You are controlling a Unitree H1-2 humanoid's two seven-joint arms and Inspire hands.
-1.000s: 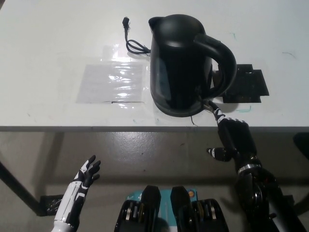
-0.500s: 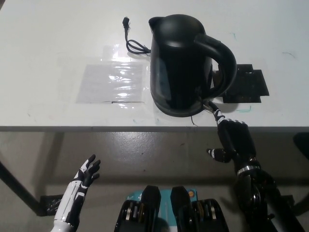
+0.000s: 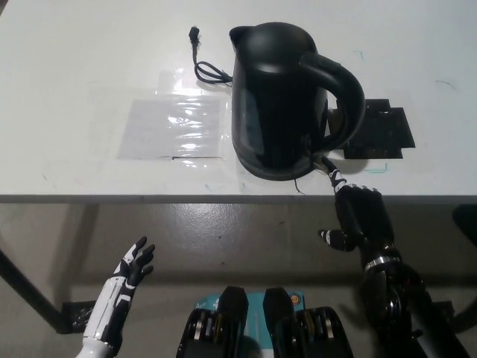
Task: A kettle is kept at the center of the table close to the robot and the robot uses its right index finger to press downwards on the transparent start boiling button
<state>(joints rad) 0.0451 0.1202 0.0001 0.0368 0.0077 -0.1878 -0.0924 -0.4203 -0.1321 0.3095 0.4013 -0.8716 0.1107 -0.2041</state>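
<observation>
A black kettle (image 3: 279, 97) stands upright near the table's front edge, its handle (image 3: 344, 93) to the right. My black right hand (image 3: 359, 212) is just below the table edge with one finger stretched up to the kettle's base under the handle, where the small start button (image 3: 322, 160) sits; the other fingers are curled in. Whether the fingertip touches the button cannot be told. My white left hand (image 3: 133, 267) rests low at the lower left, below the table, fingers spread and holding nothing.
The white table (image 3: 89, 60) carries a clear plastic sheet (image 3: 175, 127) left of the kettle and a black flat pad (image 3: 380, 133) behind the handle. A black power cord (image 3: 205, 63) lies at the back. A table leg (image 3: 26, 287) runs at lower left.
My right hand has shifted very slightly; its pointing finger stays at the kettle's base. The left hand and the kettle are as before.
</observation>
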